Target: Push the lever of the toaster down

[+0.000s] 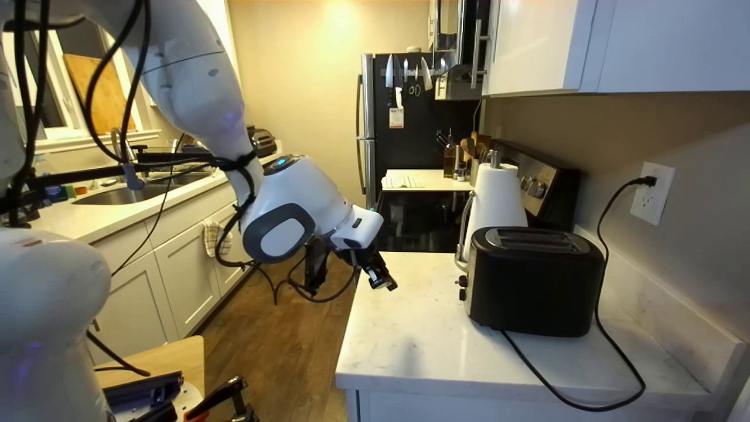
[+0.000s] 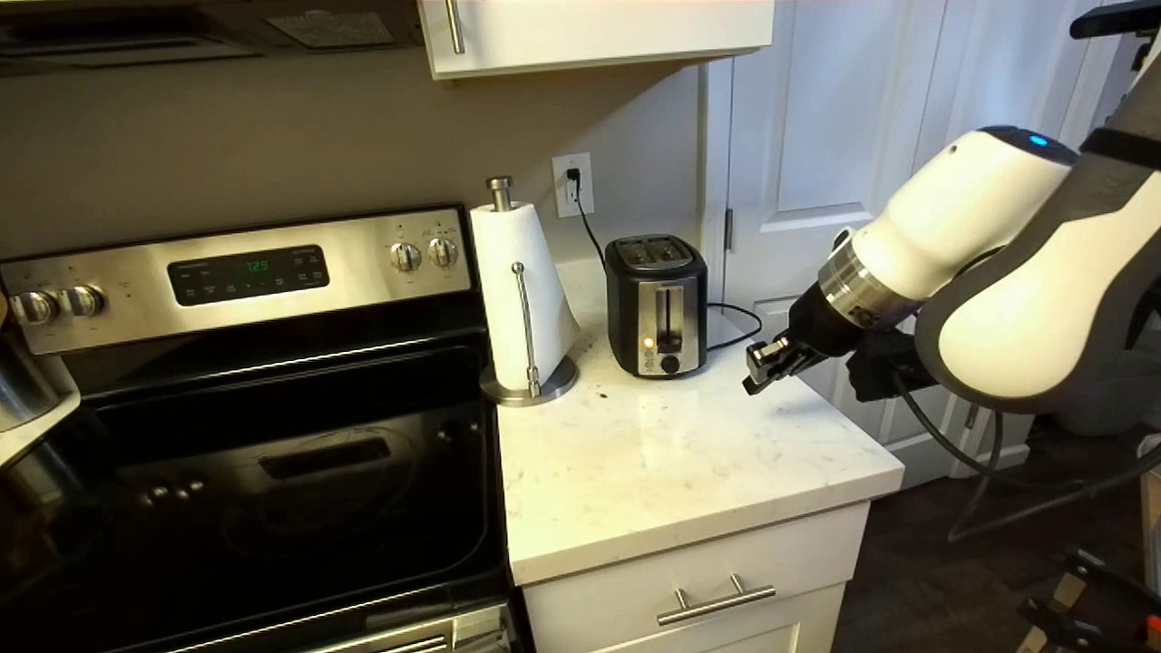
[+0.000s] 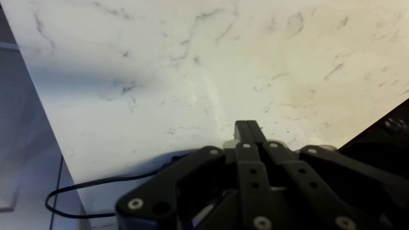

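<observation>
Gripper (image 3: pixel 246 124) hangs over the pale countertop (image 3: pixel 159 95), and its jaws are clenched together, tip touching tip; the wrist view lets this be seen best. In that same view a loop of black cord (image 3: pixel 96 182) passes out beyond the countertop's edge. Somewhat farther, apart from the gripper, the black toaster (image 2: pixel 626 313) stands upright on the countertop, near the wall outlet (image 2: pixel 573 195) where its cord is plugged. The small lever (image 2: pixel 669 345) sits low on the silvery end face (image 2: pixel 646 308), and beside it glows an orange light (image 2: pixel 648 343). This light shows in an exterior view only, where the end face is seen from the front. Just beside the toaster, on the side toward the stove (image 2: pixel 245 444), stands a white paper towel roll (image 2: pixel 512 299) on a round metal base (image 2: pixel 557 376), so that flank is obstructed. In an exterior view, the long black side (image 1: pixel 533 287) of the toaster hides the roll's lower part. Next comes the stove itself, with dark glass top; in an exterior view one can see its green clock display (image 2: pixel 258 266). Across the floor (image 1: pixel 316 328) is a sink (image 1: pixel 126 196), and farthest stands the refrigerator (image 1: pixel 436 135) with knives (image 1: pixel 389 73) on its side; these things appear in an exterior view only.
</observation>
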